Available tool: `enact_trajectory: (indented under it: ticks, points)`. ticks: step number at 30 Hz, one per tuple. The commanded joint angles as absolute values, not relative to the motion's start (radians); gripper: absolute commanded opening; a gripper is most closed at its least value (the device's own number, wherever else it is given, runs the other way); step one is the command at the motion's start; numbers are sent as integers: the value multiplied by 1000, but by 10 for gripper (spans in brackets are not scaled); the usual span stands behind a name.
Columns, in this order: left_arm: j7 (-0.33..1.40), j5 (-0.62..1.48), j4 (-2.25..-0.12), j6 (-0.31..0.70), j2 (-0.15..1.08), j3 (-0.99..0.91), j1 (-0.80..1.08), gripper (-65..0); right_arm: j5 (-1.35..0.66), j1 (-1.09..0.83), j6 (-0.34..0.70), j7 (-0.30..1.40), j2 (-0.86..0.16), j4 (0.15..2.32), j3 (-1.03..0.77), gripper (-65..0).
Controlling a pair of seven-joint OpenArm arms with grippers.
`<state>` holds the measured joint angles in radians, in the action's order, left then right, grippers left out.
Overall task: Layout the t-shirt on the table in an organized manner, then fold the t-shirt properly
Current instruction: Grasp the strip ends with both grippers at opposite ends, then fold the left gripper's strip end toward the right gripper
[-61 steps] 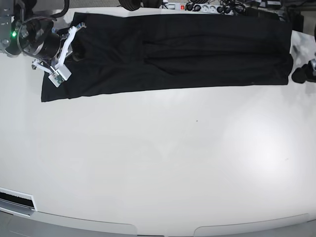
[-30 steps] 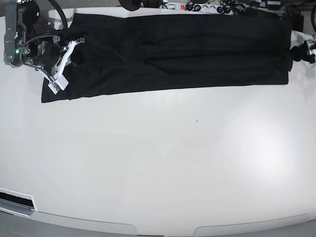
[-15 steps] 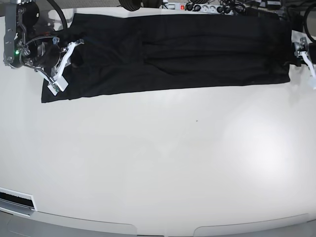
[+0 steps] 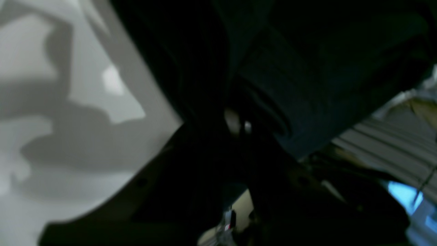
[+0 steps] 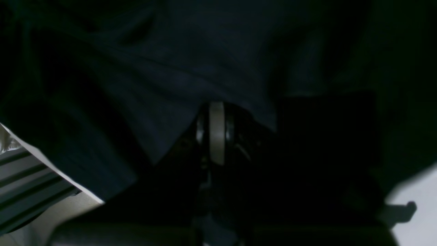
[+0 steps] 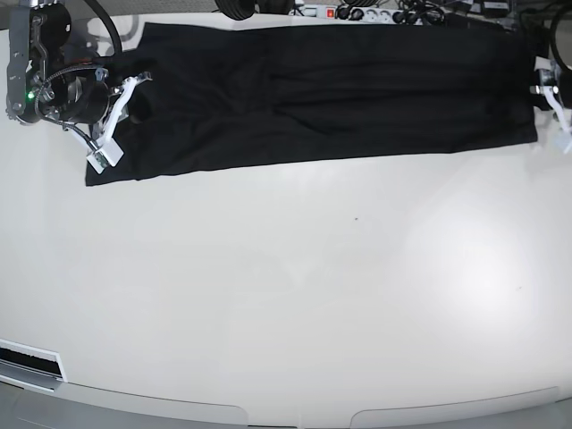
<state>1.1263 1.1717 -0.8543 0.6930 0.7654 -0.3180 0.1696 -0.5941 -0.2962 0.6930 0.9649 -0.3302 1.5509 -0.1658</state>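
Since a moment ago the left gripper (image 6: 547, 94) has clamped the t-shirt (image 6: 331, 94) at its right end, stretching it along the table's (image 6: 295, 295) far edge. Right gripper (image 6: 121, 112) is shut over the left end, no cloth between its fingers. Best now: pull the right end along the table, then release it.

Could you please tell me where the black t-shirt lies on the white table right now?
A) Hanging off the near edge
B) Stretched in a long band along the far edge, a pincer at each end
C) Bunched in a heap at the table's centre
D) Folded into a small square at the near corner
B: the t-shirt spans the far side of the table, with the right pincer and left pincer at its ends.
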Motion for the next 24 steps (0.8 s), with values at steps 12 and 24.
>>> enact_trajectory:
  ticks: [12,24]
  points:
    - [1046,1116,-909,698,860,-564,163,-650,-680,-283,698,1041,-344,1790,-170,-650]
    - [1373,1471,-1009,698,916,-564,163,-650,-684,-286,698,1032,-344,1820,-170,-650]
